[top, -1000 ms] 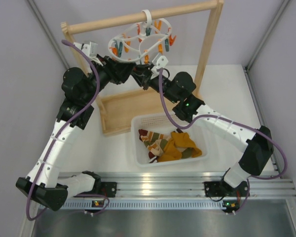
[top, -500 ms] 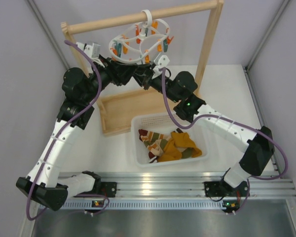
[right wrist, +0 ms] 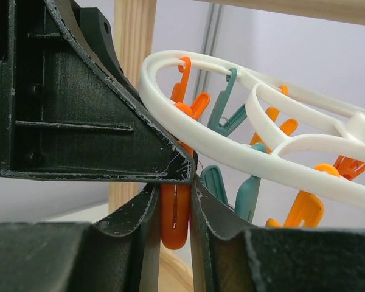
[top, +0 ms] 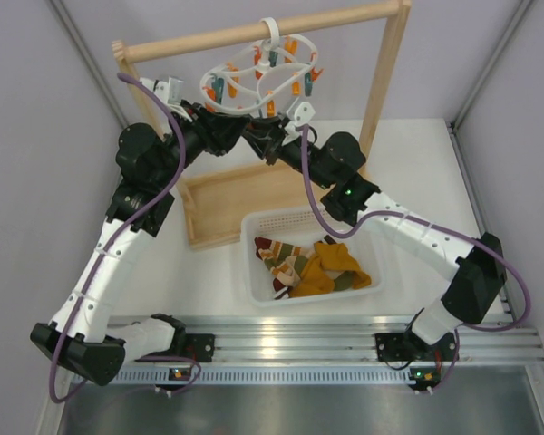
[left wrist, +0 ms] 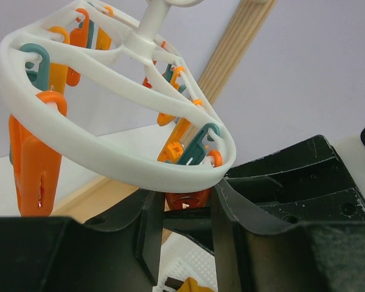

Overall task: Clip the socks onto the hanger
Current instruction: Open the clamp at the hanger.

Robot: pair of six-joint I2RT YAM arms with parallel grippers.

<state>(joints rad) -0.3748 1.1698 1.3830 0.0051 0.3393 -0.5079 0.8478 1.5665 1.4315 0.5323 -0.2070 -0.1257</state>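
Observation:
The white oval hanger (top: pixel 258 77) hangs by its hook from the wooden rail, with orange and teal pegs dangling from it. My two grippers meet just under its near rim. My left gripper (left wrist: pixel 185 210) is closed around the top of one orange peg (left wrist: pixel 185 199). My right gripper (right wrist: pixel 175 213) is shut on the lower body of an orange peg (right wrist: pixel 174 226), right under the left gripper's finger. Neither gripper holds a sock. The mustard-yellow socks (top: pixel 325 272) and a striped sock (top: pixel 276 254) lie in the white basket (top: pixel 248 263).
The tall wooden rail frame (top: pixel 254 33) stands at the back, with its right post (top: pixel 381 91) close to my right arm. A shallow wooden tray (top: pixel 218 204) lies under the grippers, behind the basket. Grey walls close in left and right.
Both wrists have barely moved under the hanger, and the hanger ring has hardly shifted. The socks have not moved.

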